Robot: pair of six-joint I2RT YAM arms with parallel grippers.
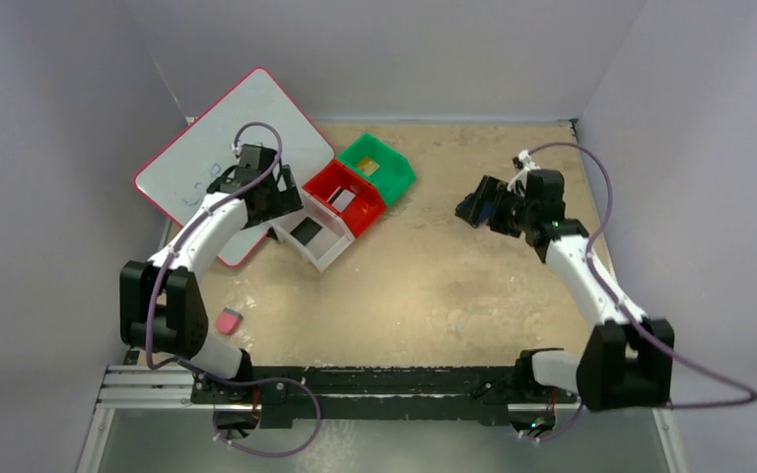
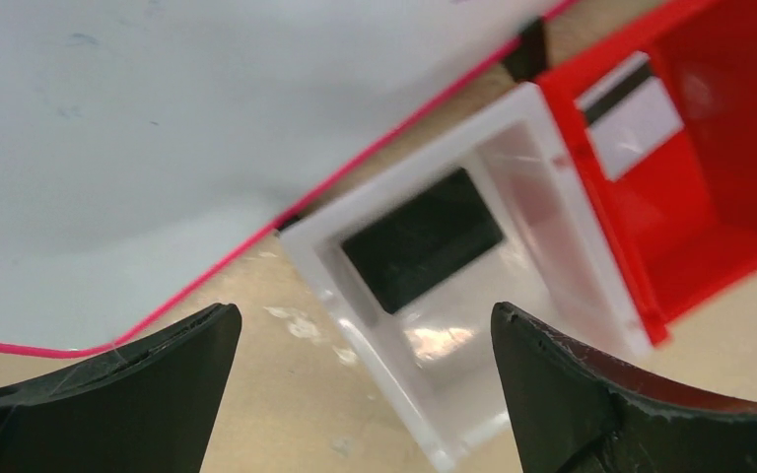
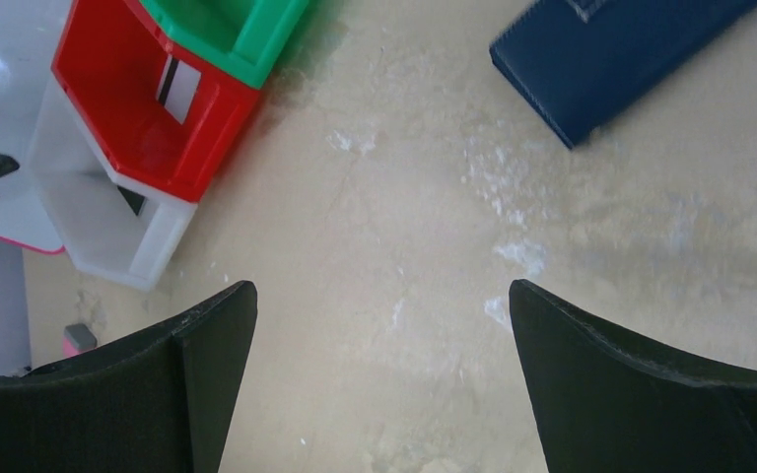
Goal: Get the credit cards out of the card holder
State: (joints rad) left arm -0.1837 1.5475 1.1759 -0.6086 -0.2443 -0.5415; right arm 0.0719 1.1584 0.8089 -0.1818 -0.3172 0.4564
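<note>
I am looking at a sandy tabletop [image 1: 424, 286] between grey walls. The card holder [image 3: 606, 59] is lying closed at one o'clock from my right gripper [image 3: 382, 389], long axis running toward two o'clock. That arm is nearer. My left gripper [image 2: 365, 394] is hovering over the white bin [image 2: 434, 251]. Both are gaping empty.

The three bins look like smooth glossy plastic, the white bin [image 2: 513, 374] half see-through with a matt black card [image 2: 422, 250] lying in it, next to the red bin [image 2: 720, 246] and green bin [image 1: 394, 177]. The table [image 3: 414, 246] is a rough, mottled tan surface, chalky in patches. The card holder [image 3: 611, 54] looks like matt navy fabric or leather, and the whiteboard [image 2: 158, 118] is slick and shiny.
</note>
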